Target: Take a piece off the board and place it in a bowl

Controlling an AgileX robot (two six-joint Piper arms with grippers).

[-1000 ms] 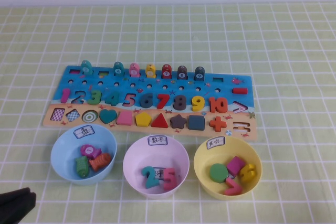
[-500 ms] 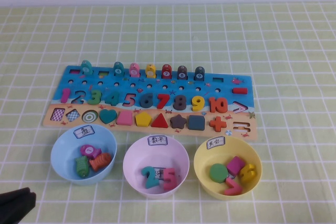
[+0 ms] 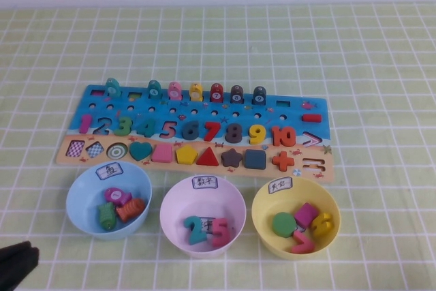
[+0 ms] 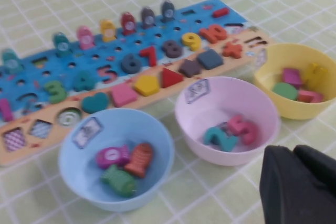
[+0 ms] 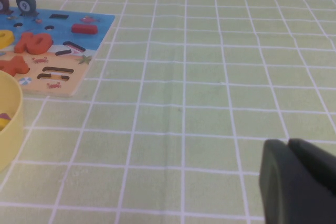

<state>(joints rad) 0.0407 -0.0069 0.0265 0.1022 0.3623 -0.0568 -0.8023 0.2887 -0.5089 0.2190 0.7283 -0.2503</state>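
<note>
Inside the yellow bowl (image 3: 296,227), near its far-right wall, the magenta piece (image 3: 306,215) lies tilted between a green disc (image 3: 283,225) and a yellow number (image 3: 321,223). Beyond the bowl's far rim runs the board (image 3: 197,110), its tan edge just clear of the rim. Left of the bowl sit the pink bowl (image 3: 202,215) and blue bowl (image 3: 108,200), narrow gaps between them. Far left of the bowl, the left gripper (image 3: 15,266) hangs above the table's near edge, fingers together. Right of the bowl lies open cloth, where the right gripper (image 5: 299,182) shows fingers together in its wrist view.
</note>
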